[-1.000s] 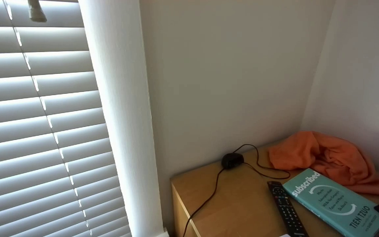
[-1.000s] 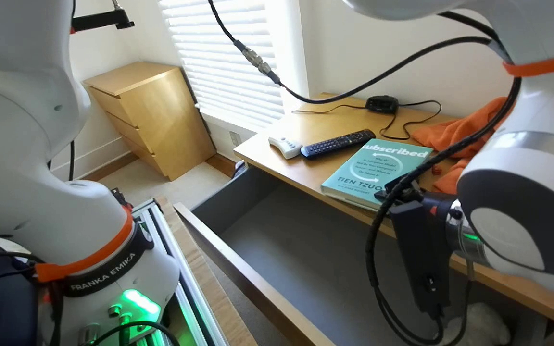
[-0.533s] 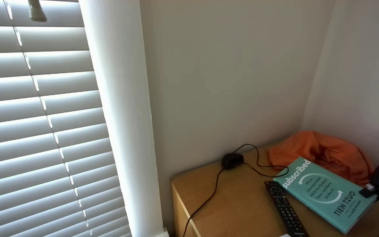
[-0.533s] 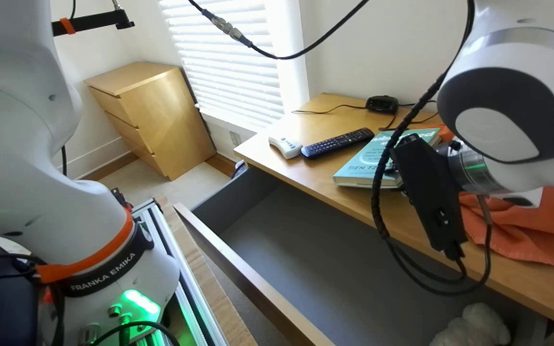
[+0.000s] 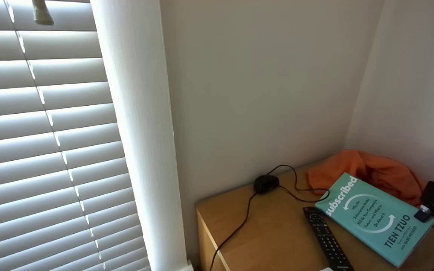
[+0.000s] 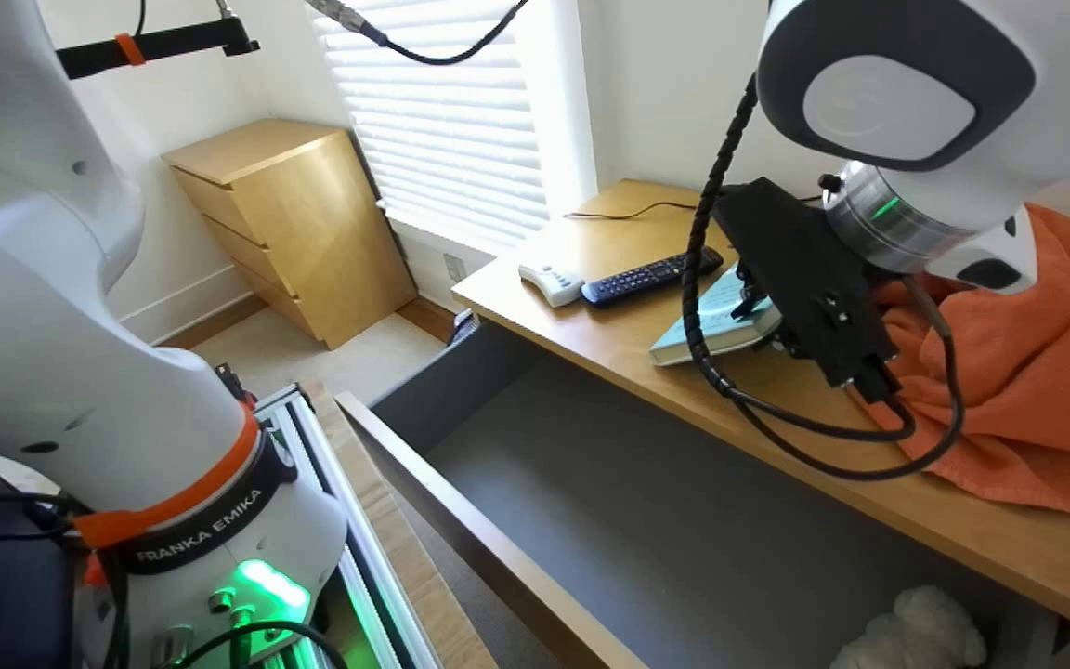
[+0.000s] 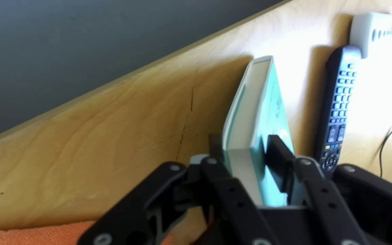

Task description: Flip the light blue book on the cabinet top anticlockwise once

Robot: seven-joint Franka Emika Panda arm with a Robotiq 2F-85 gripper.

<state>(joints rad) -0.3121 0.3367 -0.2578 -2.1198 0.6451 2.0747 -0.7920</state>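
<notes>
Pale walls (image 5: 269, 86) met in a corner behind the light tan cabinet top (image 5: 266, 226), and white blinds (image 5: 51, 158) hung well apart from the gripper (image 7: 246, 146). Its jaws stood narrow, clamped on the light blue book (image 5: 373, 218) at one corner: a black finger (image 7: 279, 149) pressed the cover just beside "TIEN TZUO", and the opposite one, mostly hidden, was on the underside. The book was tilted, its gripped side raised off the cabinet top and its spine side lower; whether the spine touched down could not be told. Across the book from the gripper lay a black remote control (image 7: 339, 105), and just beside its end a white handset (image 7: 379, 34). On the gripper's side, away from the remote control, lay an orange cloth (image 6: 1037, 372). Farther from the gripper, near a wall, sat a black device (image 5: 266, 183) with a thin cable (image 5: 248, 216). Lower than the gripper, a drawer (image 6: 591, 483) stood open below the cabinet top.
</notes>
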